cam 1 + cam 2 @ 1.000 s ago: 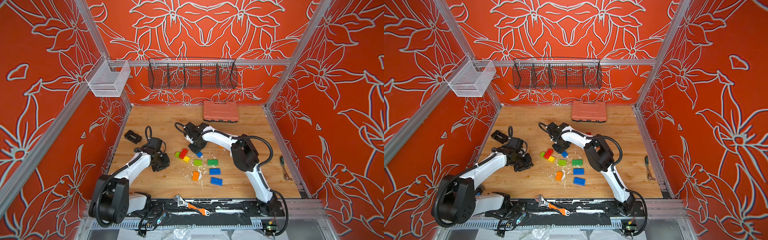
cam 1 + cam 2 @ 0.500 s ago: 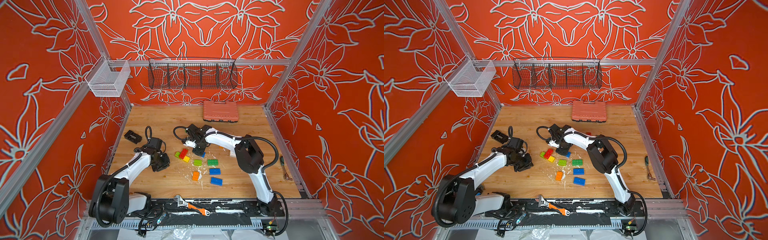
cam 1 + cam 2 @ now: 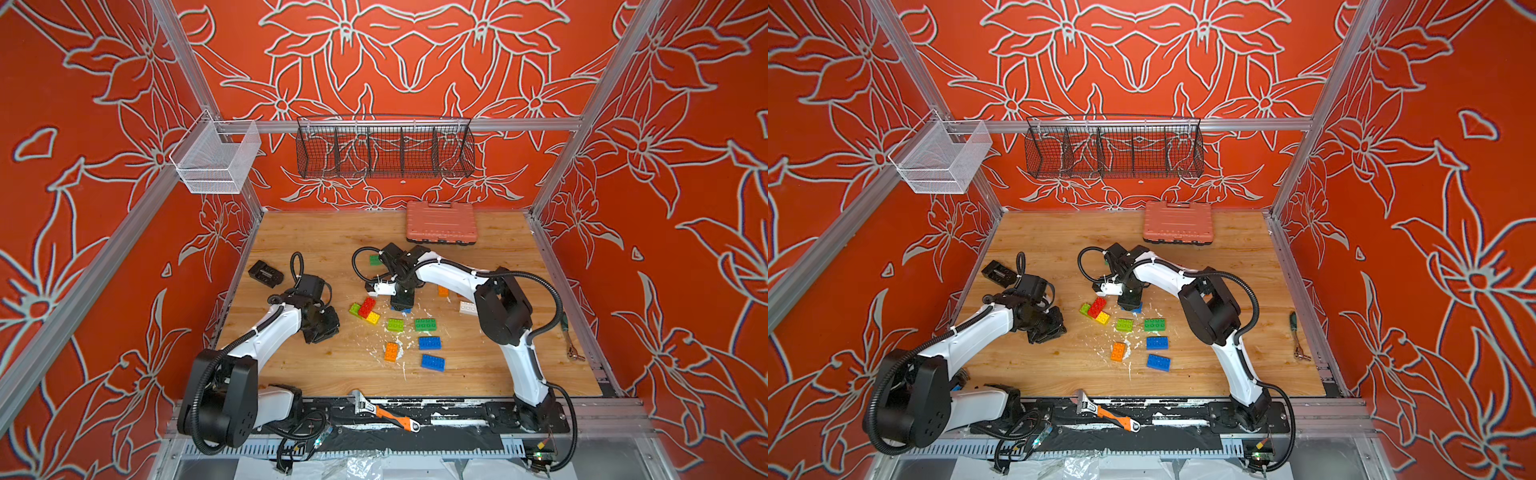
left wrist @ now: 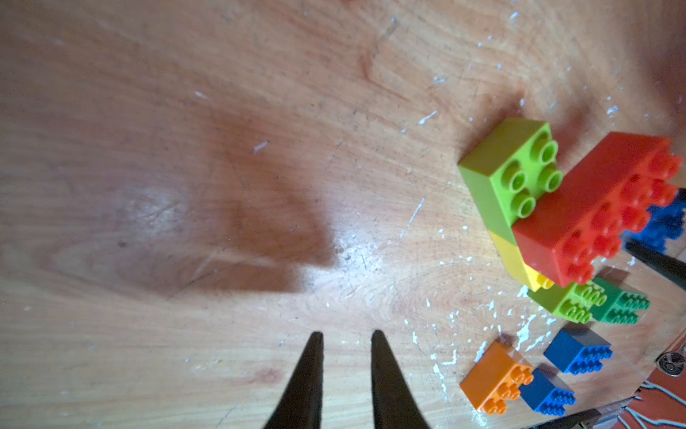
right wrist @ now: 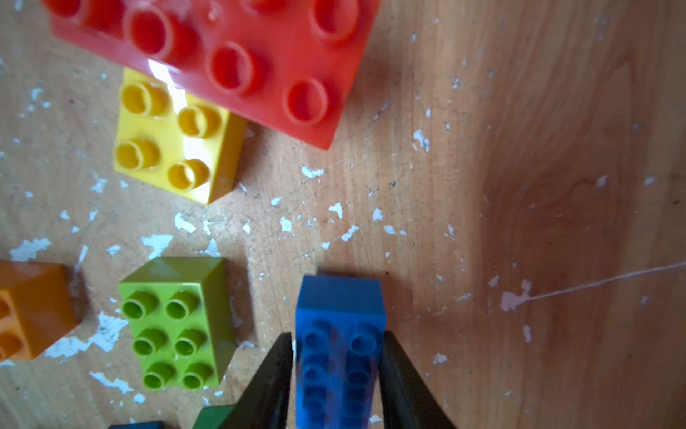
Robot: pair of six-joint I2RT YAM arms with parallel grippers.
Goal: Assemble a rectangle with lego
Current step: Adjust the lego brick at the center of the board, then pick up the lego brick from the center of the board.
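Note:
In the right wrist view a blue lego brick (image 5: 339, 334) lies on the wood between the fingers of my right gripper (image 5: 336, 336). The jaws stand open, with a thin gap at one finger. Both top views show that gripper (image 3: 402, 305) (image 3: 1130, 305) low over the brick, just right of a red brick (image 3: 366, 306) stacked on a lime and a yellow one. Loose lime (image 3: 395, 324), dark green (image 3: 425, 324), orange (image 3: 391, 351) and two blue (image 3: 429, 343) bricks lie nearer the front. My left gripper (image 4: 347, 334) (image 3: 322, 328) hangs narrowly open and empty, left of the pile.
A white brick (image 3: 467, 308) and an orange brick (image 3: 443, 291) lie under the right arm. A salmon tool case (image 3: 441, 222) sits at the back, a black block (image 3: 266, 273) at the left edge, a wrench (image 3: 384, 415) on the front rail, a ratchet (image 3: 571, 345) at right.
My right gripper has shifted right and toward the front, down around the blue brick, and its jaws have spread a little. The left arm has stayed still.

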